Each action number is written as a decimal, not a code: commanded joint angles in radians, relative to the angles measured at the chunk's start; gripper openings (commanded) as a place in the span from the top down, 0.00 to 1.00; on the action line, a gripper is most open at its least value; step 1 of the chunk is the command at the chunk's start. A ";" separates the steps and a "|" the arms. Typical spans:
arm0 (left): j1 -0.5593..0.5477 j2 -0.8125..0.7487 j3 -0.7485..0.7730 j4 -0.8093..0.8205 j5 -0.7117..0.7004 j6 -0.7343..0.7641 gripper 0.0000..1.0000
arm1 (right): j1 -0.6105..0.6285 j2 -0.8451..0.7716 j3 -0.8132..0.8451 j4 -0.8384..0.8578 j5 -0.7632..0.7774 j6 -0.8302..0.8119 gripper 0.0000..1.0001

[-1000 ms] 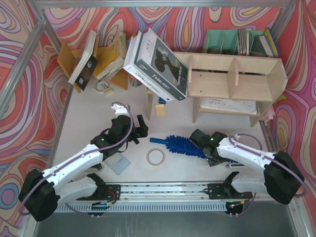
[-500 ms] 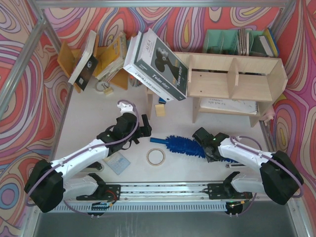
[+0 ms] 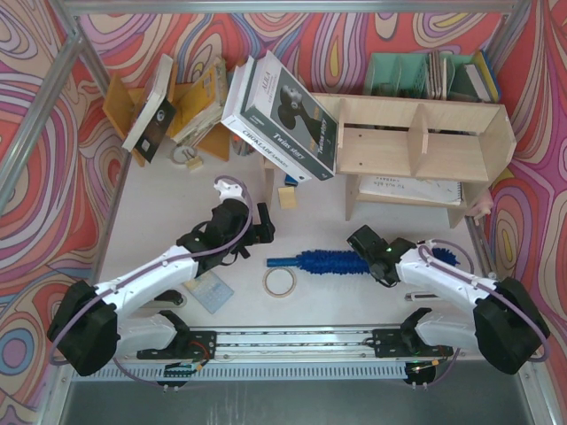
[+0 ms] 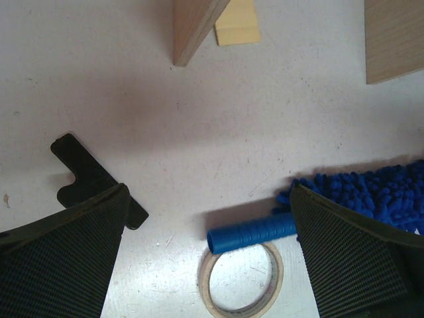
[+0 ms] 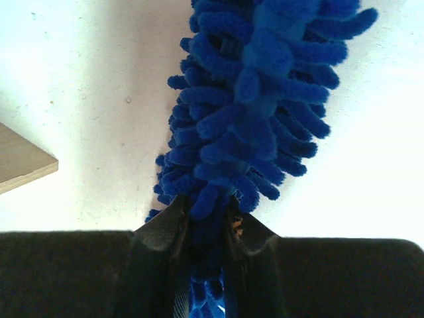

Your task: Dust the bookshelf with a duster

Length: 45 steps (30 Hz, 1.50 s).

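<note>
right gripper [image 5: 202, 225] has just pinched tight on the fluffy end of the duster [image 3: 323, 262], lying on the table [image 3: 142, 221] before the bookshelf [image 3: 416, 133]; left gripper [image 4: 209, 192] hangs wide above its handle [image 4: 252, 232]; lift likely next.

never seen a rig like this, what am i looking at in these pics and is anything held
It's a robot: a left arm and a right arm bolted at the table's near edge. The wide picture looks down from above; the other two come from cameras on the wrists. On the table are a fluffy blue duster, a tape roll and, further back, a pale wooden bookshelf. The right arm's fingers are shut on the duster's fluffy part. The left arm's fingers are wide open, holding nothing, near the duster's handle.
</note>
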 commanded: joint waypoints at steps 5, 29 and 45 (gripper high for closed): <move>-0.004 0.001 0.049 -0.001 0.027 0.050 0.02 | -0.004 -0.062 0.045 -0.062 0.094 -0.066 0.86; -0.144 0.043 0.212 -0.185 0.254 0.294 0.02 | -0.004 -0.216 0.091 -0.064 0.153 -0.116 1.00; -0.215 0.272 0.233 -0.111 0.365 0.418 0.07 | -0.004 -0.260 0.132 -0.081 0.151 -0.153 1.00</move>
